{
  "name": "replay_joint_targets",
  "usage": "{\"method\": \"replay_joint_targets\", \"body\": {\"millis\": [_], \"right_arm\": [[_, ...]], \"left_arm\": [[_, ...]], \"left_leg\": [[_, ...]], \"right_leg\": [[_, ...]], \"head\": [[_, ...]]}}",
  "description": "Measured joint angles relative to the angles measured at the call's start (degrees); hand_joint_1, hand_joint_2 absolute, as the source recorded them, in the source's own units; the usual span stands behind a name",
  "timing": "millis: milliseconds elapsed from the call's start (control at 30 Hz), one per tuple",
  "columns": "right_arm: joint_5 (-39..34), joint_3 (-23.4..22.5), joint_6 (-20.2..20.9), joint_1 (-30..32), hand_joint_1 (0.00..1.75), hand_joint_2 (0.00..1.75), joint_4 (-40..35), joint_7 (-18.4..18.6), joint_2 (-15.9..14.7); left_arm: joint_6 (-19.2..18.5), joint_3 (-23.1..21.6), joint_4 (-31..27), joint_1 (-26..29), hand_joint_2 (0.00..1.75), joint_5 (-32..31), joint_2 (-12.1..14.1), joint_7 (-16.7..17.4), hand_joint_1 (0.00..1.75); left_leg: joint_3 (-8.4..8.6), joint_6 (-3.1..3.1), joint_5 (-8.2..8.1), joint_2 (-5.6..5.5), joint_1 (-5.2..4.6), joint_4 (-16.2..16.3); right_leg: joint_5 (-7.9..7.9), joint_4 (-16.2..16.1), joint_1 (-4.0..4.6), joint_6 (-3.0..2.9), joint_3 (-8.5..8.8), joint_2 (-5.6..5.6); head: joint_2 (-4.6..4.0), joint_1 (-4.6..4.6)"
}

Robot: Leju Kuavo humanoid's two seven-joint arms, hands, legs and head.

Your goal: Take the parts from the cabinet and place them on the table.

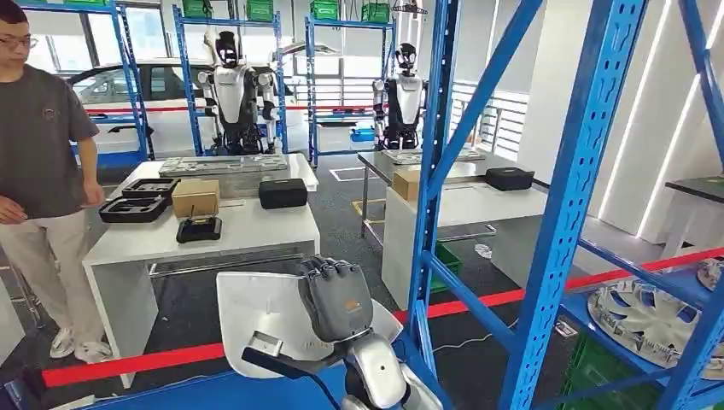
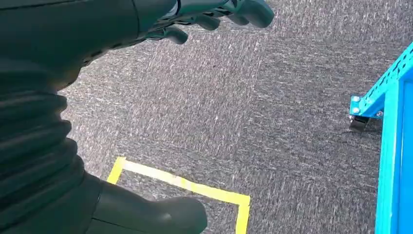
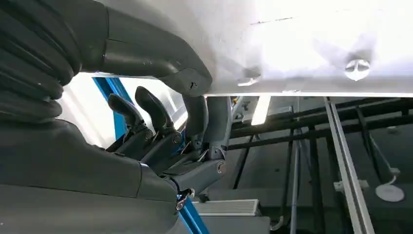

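My right hand [image 1: 335,297] is raised in the lower middle of the head view and grips a white flat plastic part [image 1: 256,316] by its edge. In the right wrist view the thumb [image 3: 160,63] presses on the white part [image 3: 292,44] while the darker fingers [image 3: 146,112] curl under it. My left hand [image 2: 97,29] hangs over grey carpet, holding nothing, with its fingers [image 2: 214,12] and thumb [image 2: 151,214] apart. The white table [image 1: 256,226] stands ahead, a little to the left.
On the table lie black trays [image 1: 137,201], a cardboard box [image 1: 195,197], a black case [image 1: 283,193] and a black device [image 1: 199,228]. A person [image 1: 43,171] stands at its left. A blue rack [image 1: 563,213] with wheel covers [image 1: 649,320] is close on my right. Red tape [image 1: 128,363] crosses low.
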Motion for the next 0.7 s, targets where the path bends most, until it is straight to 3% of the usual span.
{"method": "replay_joint_targets", "body": {"millis": [133,200,233,300,333,367,400,433,500,533,633,700], "right_arm": [[0.00,0.00,0.02,-0.01,1.57,1.75,-0.11,0.00,0.00],[0.00,-0.13,0.02,0.02,1.57,1.75,-0.48,0.00,-0.04],[0.00,-0.13,0.02,-0.14,1.57,1.75,-0.55,-0.04,-0.04],[0.00,-0.13,0.02,0.13,1.57,1.75,-0.55,-0.04,-0.04],[-0.02,-0.13,0.05,0.45,1.57,1.75,-0.55,-0.04,-0.07],[-0.02,-0.13,0.05,0.73,1.57,1.75,-0.55,-0.02,-0.11],[-0.02,-0.15,0.07,0.87,1.57,1.75,-0.55,0.00,-0.24],[-0.02,-0.15,0.07,0.84,1.57,1.75,-0.55,0.02,-0.24],[-0.02,-0.17,0.04,0.83,1.57,1.75,-1.03,0.07,-0.28],[-0.02,-0.20,-0.04,0.97,1.57,1.75,-1.16,0.09,-0.44],[0.00,-0.37,0.11,1.93,1.57,1.75,-2.23,0.26,-1.09],[0.00,-0.55,0.13,2.39,1.57,1.75,-2.97,0.16,-1.29]], "left_arm": [[0.00,0.04,0.00,-0.01,1.75,0.00,0.13,-0.07,0.00],[0.00,0.07,0.00,-0.02,1.75,0.00,0.11,-0.09,0.00],[0.00,0.07,-0.02,-0.04,1.75,0.00,0.11,-0.09,0.00],[-0.02,0.09,-0.02,-0.03,1.75,0.00,0.11,-0.09,0.00],[0.00,0.09,-0.02,-0.02,1.75,0.00,0.11,-0.09,0.00],[0.00,0.09,-0.02,0.01,1.75,0.00,0.13,-0.09,0.00],[0.00,0.11,-0.02,0.04,1.75,0.00,0.13,-0.07,0.00],[0.00,0.13,-0.02,0.03,1.75,0.00,0.11,0.02,0.00],[0.00,0.13,-0.02,-0.01,1.75,-0.09,-0.13,0.41,0.00],[0.00,0.13,0.00,0.02,1.75,-0.11,-0.20,0.57,0.00],[0.00,0.13,0.02,0.05,1.75,-0.26,-0.53,0.90,0.00],[0.04,0.13,0.04,0.10,1.75,-0.26,-0.77,0.98,0.00]], "left_leg": [[-0.01,0.57,-0.09,0.01,-0.30,0.06],[0.63,1.35,0.51,0.39,0.32,-1.03],[0.65,1.58,0.61,0.48,0.36,-1.12],[0.60,1.67,0.55,0.60,0.24,-1.10],[0.57,1.66,0.54,0.60,0.17,-1.08],[0.58,1.63,0.53,0.59,0.15,-1.04],[0.59,1.58,0.50,0.57,0.15,-0.95],[0.59,1.42,0.41,0.55,0.17,-0.82],[0.58,0.88,0.07,0.53,0.20,-0.37],[0.48,0.23,0.06,0.48,-0.10,-0.31],[0.64,-1.09,0.36,0.37,0.23,-0.75],[0.32,-1.74,-0.13,0.46,0.46,-0.42]], "right_leg": [[0.18,-0.43,-0.27,0.61,0.20,0.02],[-0.73,0.67,-0.32,0.78,0.04,-0.17],[-2.81,3.78,-0.16,0.70,-1.50,-0.40],[-7.37,13.51,-0.12,0.74,-6.13,-0.42],[-8.60,17.59,-0.12,0.68,-8.19,-0.43],[-8.31,18.80,-0.12,0.59,-8.93,-0.44],[-6.67,16.80,-0.11,0.41,-8.14,-0.44],[-4.31,12.69,-0.11,0.19,-6.07,-0.46],[-0.12,1.65,-0.09,-0.37,-0.46,-0.66],[-0.66,1.42,0.42,-0.60,-0.45,-0.65],[-0.49,1.29,0.90,-1.60,-0.70,-0.41],[0.23,0.43,0.35,-2.70,-0.49,-0.56]], "head": [[0.00,-0.04],[0.00,0.02],[0.00,0.18],[0.00,0.20],[0.00,0.26],[0.00,0.22],[0.00,0.28],[0.00,0.26],[0.00,0.30],[0.00,0.11],[0.00,0.02],[0.00,0.09]]}}
